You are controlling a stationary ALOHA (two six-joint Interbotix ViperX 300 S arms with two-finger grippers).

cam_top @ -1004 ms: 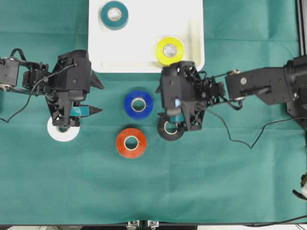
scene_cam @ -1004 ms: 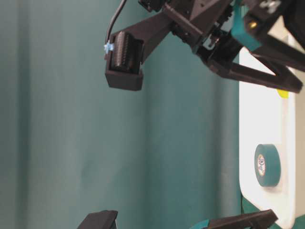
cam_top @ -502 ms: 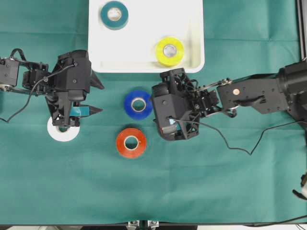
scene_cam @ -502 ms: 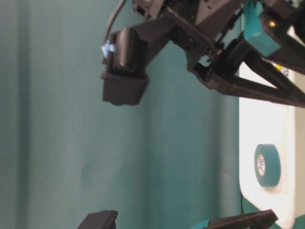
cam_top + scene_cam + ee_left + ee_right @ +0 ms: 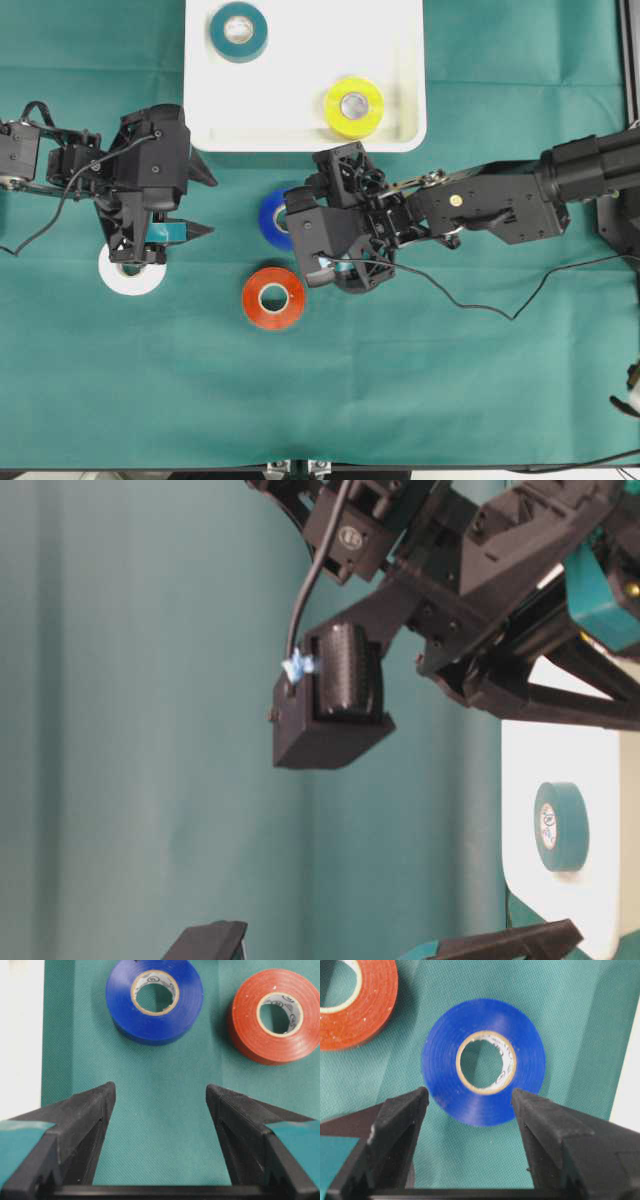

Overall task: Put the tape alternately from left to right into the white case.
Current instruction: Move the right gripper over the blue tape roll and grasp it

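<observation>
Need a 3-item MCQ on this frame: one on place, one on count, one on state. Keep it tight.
1. Where does the yellow roll lie?
A. in the white case
B. on the green cloth
C. in the left gripper

2. How many rolls are in the white case?
A. one
B. two
C. four

3. How is the right gripper?
A. shut on the red roll
B. open, facing the blue roll
C. shut, empty

Key: 1 A, the yellow roll sits inside the white case. 2 B, teal roll plus yellow. 3 B, the right gripper jaws stand apart with the blue roll ahead.
</observation>
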